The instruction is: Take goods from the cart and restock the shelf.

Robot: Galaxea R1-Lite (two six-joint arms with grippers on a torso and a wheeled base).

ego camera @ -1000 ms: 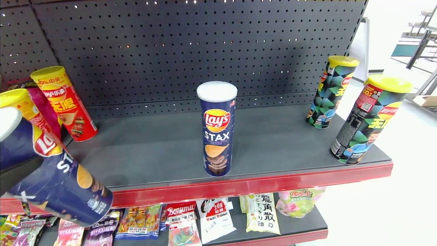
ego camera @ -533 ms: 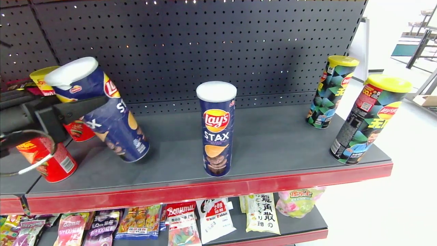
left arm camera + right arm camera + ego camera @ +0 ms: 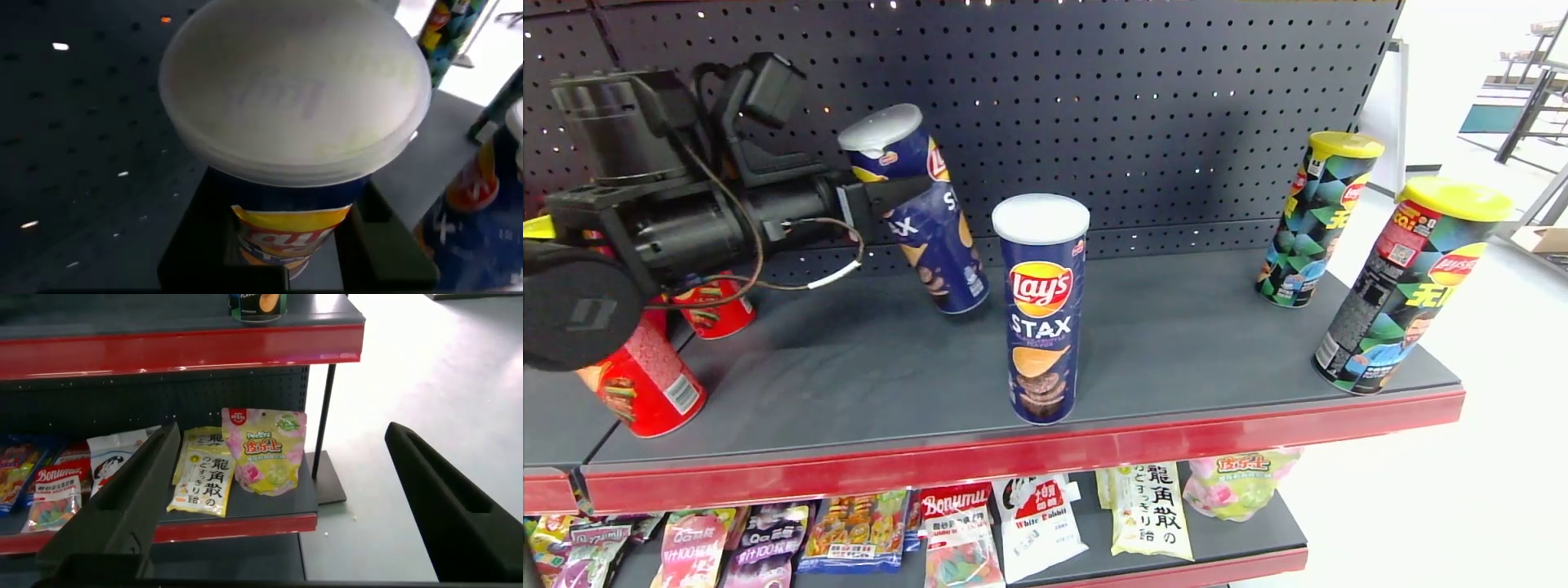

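My left gripper (image 3: 905,198) is shut on a dark blue chip can (image 3: 925,219) with a white lid (image 3: 294,90). It holds the can tilted over the back of the top shelf (image 3: 866,367), lid leaning left. I cannot tell whether the can's base touches the shelf. A matching blue can (image 3: 1042,310) stands upright just right of it, nearer the red front edge. In the left wrist view the black fingers (image 3: 192,241) clamp the can below its lid. My right gripper (image 3: 286,514) hangs open and empty, low down in front of the lower shelf.
Two black-and-teal cans with yellow lids (image 3: 1315,220) (image 3: 1409,286) stand at the shelf's right end. Red cans (image 3: 645,384) (image 3: 715,310) stand at the left under my arm. A perforated back panel (image 3: 1094,98) closes the rear. Snack bags (image 3: 261,449) lie on the lower shelf.
My left arm has carried the blue can from the front left across the shelf and rightward toward the back, close to the upright blue can.
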